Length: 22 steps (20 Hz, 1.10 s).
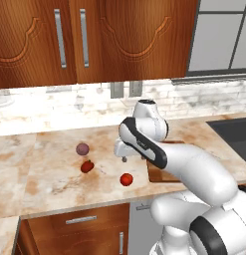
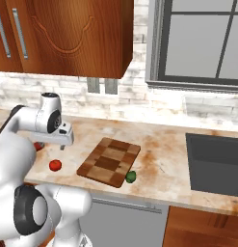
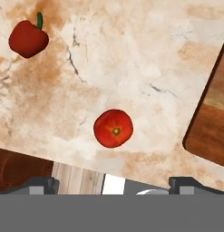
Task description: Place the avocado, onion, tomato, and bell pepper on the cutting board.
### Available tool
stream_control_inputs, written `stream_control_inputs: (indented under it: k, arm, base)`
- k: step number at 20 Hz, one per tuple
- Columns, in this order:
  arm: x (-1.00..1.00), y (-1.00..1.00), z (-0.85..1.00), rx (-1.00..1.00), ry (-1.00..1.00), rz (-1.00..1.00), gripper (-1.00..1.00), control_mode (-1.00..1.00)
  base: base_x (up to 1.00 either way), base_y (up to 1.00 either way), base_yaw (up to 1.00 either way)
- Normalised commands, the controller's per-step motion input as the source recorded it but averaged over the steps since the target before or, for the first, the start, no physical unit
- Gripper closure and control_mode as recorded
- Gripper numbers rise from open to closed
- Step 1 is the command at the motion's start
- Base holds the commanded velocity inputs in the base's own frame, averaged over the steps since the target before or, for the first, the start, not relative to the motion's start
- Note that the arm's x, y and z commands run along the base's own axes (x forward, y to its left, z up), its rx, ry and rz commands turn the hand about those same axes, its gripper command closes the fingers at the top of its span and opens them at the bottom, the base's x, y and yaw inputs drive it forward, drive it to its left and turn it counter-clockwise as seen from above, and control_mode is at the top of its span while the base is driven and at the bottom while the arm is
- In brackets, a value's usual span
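While the gripper (image 1: 124, 158) hung over the counter (image 1: 50, 149) with its jaws spread fully wide and nothing between them, all four vegetables lay off the board (image 2: 110, 161).

Layout, left to right, relative to the board:
- Onion (image 1: 82, 148): farthest left of the board, well apart from it, on bare counter.
- Pepper (image 1: 87, 167): just beside the onion on its near side, also well left of the board. Stem visible in the hand view (image 3: 27, 38).
- Tomato (image 1: 126, 179): nearest of the red pair to the board's left edge, towards the counter's front.
- Avocado (image 2: 131, 177): against the board's front right corner, touching or almost touching its edge; could not tell which.

Judgement: step in hand was the approach to the tomato (image 3: 113, 128), which sat roughly centred between the fingertips (image 3: 41, 185) in the hand view, stem scar facing up.

Notes for a good pick: descend straight, keeping the tomato centred; a smooth ball could roll if one finger touched first. Close at its widest girth, gently. The counter's front edge lay near, so a nudge that way risked a drop. Lift clear before crossing to the board (image 3: 213, 113).
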Motion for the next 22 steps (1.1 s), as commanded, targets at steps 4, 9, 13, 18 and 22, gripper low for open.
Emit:
stream_control_inputs:
  k: [4,9,13,18,22]
  arm:
    - [0.11,0.05,-0.24,0.00,0.06,0.00,-1.00,-1.00]
    - [0.18,0.07,-0.19,0.00,0.03,0.00,-1.00,-1.00]
    - [0.20,0.05,-0.15,0.00,0.01,0.00,-1.00,-1.00]
    - [0.09,0.01,-0.16,0.00,0.00,0.00,-1.00,-1.00]
    - [0.02,0.00,-0.24,0.00,0.03,0.00,-1.00,-1.00]
  base:
    - [0.00,0.00,0.00]
    - [0.00,0.00,0.00]
    - [0.00,0.00,0.00]
    - [0.00,0.00,0.00]
    - [0.00,0.00,0.00]
